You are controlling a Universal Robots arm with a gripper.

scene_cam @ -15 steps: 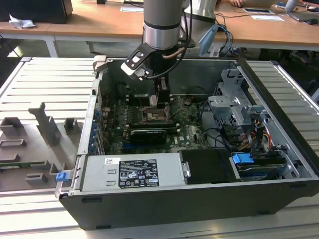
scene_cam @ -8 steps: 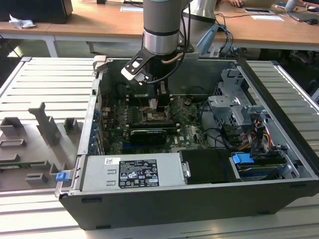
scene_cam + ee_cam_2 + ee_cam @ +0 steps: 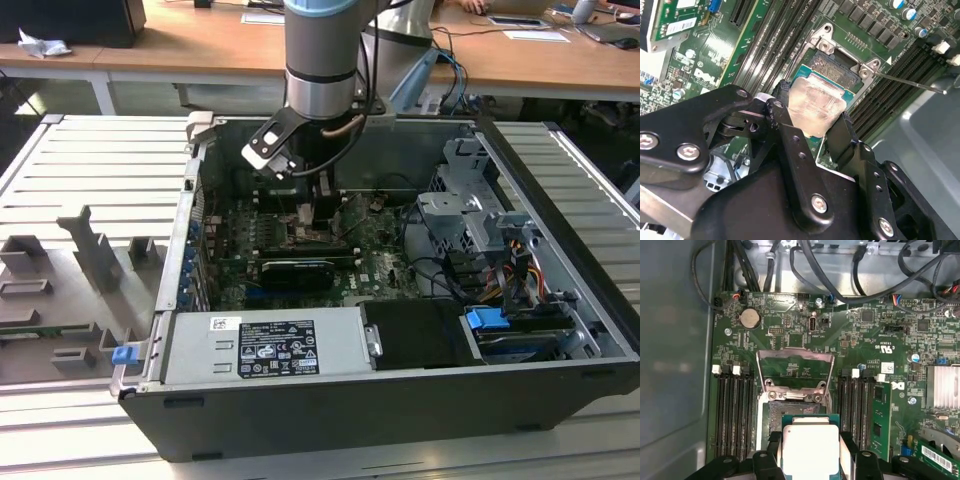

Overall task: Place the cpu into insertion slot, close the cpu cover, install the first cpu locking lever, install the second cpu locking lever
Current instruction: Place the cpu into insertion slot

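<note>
Two opposite edges of the small flat silvery-grey square cpu are pinched by the black gripper; it seems light, stiff, fragile.

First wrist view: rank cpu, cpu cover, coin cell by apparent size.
1-2. cpu cover and cpu: look alike; the cpu is nearer the camera and cut by the picture edge, so no ranking.
3. coin cell: clearly smallest.

The slatted aluminium surface carries the open computer case and, at the exterior view's left, grey fixtures.
</note>
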